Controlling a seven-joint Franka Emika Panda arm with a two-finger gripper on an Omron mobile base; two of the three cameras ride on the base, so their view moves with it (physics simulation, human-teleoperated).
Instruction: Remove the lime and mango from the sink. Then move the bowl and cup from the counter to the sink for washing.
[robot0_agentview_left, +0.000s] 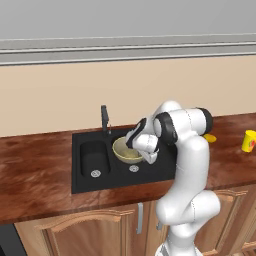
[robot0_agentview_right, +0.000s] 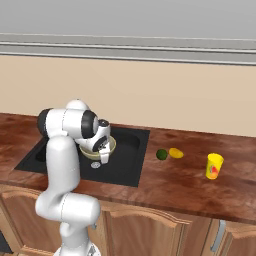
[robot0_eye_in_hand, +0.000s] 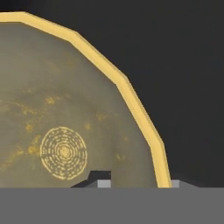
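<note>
The olive-tan bowl (robot0_agentview_left: 126, 150) (robot0_agentview_right: 112, 145) (robot0_eye_in_hand: 65, 109) sits in the large basin of the black sink (robot0_agentview_left: 85, 176) (robot0_agentview_right: 125, 170). My gripper (robot0_agentview_left: 150, 159) (robot0_agentview_right: 105, 159) (robot0_eye_in_hand: 138, 181) points down over the bowl's right rim. Its jaws straddle that rim, one fingertip (robot0_eye_in_hand: 99, 177) inside the bowl and well off the rim, the other just outside, so it stands open. On the counter (robot0_agentview_right: 185, 187) right of the sink lie the dark green lime (robot0_agentview_right: 161, 154) and the mango (robot0_agentview_right: 176, 153) (robot0_agentview_left: 210, 138). Farther right stands the yellow cup (robot0_agentview_right: 214, 166) (robot0_agentview_left: 248, 141).
A dark faucet (robot0_agentview_left: 104, 119) rises behind the divide between the basins. The small left basin (robot0_agentview_left: 94, 159) holds nothing. A beige wall runs behind the counter, and light wooden cabinet doors (robot0_agentview_right: 165, 230) hang below its front edge.
</note>
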